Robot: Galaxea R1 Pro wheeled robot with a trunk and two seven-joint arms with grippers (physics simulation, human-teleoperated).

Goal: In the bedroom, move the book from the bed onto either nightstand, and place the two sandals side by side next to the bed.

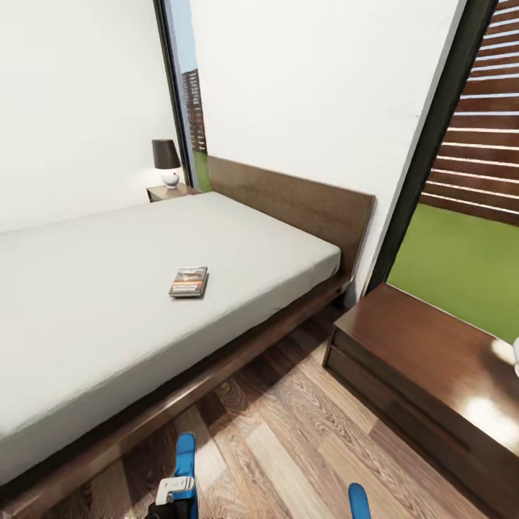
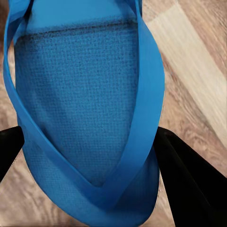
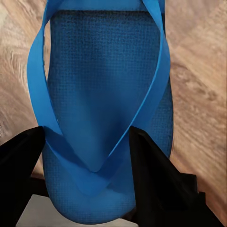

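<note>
Book (image 1: 189, 281) lies mid-mattress on the bed (image 1: 86, 317). At our left wrist, our left gripper (image 2: 90, 156) clamps one sandal (image 2: 80, 94); at our right wrist, our right gripper (image 3: 87, 156) clamps the other sandal (image 3: 104, 80), above plank floor (image 3: 198, 94).

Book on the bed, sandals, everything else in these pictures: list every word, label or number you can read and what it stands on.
Book on the bed: its cover carries bands of lettering, too small and blurred to read.
Sandal in the left gripper: plain blue, no text.
Sandal in the right gripper: plain blue, no text.
Lamp, nightstand, walls, floor: no writing.
Nothing legible anywhere.
</note>
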